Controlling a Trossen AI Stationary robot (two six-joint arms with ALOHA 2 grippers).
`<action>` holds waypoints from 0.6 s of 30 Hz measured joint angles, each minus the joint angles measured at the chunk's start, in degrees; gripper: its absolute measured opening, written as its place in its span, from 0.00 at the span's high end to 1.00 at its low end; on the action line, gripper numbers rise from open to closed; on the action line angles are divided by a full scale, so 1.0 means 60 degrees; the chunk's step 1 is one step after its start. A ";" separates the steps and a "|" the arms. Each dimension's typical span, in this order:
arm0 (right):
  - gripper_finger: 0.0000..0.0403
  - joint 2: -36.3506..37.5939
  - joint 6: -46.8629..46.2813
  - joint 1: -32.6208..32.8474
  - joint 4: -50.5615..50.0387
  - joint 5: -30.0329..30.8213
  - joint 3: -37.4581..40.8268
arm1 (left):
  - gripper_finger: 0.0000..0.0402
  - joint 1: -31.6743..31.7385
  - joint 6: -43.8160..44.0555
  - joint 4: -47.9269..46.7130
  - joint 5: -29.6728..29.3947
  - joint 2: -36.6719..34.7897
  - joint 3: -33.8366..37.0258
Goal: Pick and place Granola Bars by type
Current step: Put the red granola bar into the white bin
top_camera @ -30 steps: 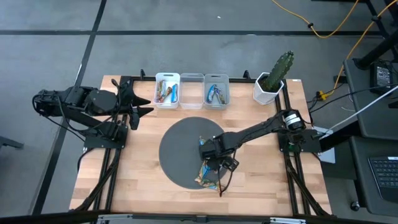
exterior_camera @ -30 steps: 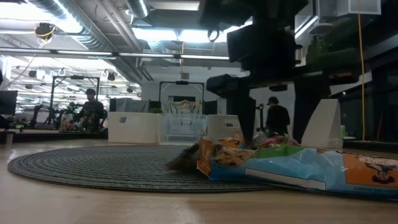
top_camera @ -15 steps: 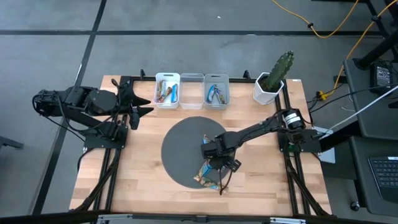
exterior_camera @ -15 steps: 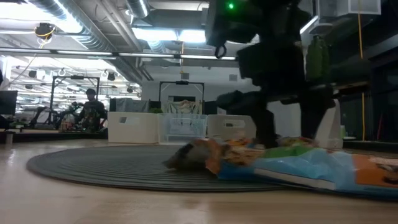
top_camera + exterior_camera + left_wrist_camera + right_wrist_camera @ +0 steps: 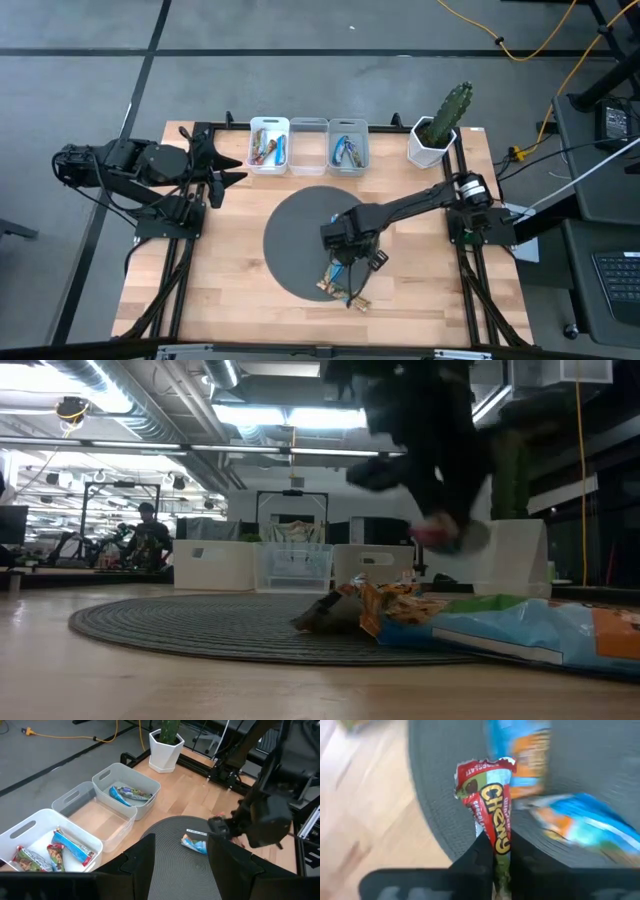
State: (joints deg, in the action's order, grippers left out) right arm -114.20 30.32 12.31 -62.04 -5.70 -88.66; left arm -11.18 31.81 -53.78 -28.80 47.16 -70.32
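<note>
- Wooden table fills the middle of the high view, with a round grey mat at its centre.
- Left arm waits at the left edge of that view; its pincer has fingers apart, holding nothing.
- Right pincer hangs over the mat's right half, clamped on a red bar by its lower end, the rest of the wrapper standing free above the fingers.
- Three bins sit along the top: left bin holds mixed bars, middle bin looks bare, right bin holds blue ones.
- Loose bars lie in a heap at the mat's lower edge.
- Bars look light; crinkly foil seems slippery, so pinching the flat sealed end probably holds best.
</note>
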 joint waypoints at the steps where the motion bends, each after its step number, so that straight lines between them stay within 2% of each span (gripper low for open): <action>1: 0.93 0.0097 -0.0376 -0.0028 -0.0163 0.0206 -0.0201 | 0.58 0.0003 0.0000 -0.0003 0.0000 0.0003 0.0000; 6: 0.91 0.1075 -0.2370 -0.0176 -0.0639 0.1371 -0.1100 | 0.58 0.0000 -0.0004 -0.0010 0.0015 0.0000 0.0000; 9: 0.91 0.1867 -0.3318 -0.0303 -0.0622 0.1661 -0.1481 | 0.58 0.0002 -0.0004 -0.0021 0.0015 0.0000 0.0000; 15: 0.94 0.3429 -0.4353 -0.0515 -0.0356 0.2209 -0.1843 | 0.58 0.0000 -0.0018 -0.0029 0.0022 0.0024 0.0000; 18: 0.91 0.4018 -0.4610 -0.0668 -0.0193 0.2379 -0.1847 | 0.58 0.0000 -0.0067 -0.0030 0.0036 0.0041 0.0000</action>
State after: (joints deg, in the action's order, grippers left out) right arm -90.10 2.66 8.30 -63.19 8.58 -99.74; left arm -11.18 31.41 -53.96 -28.58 47.40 -70.32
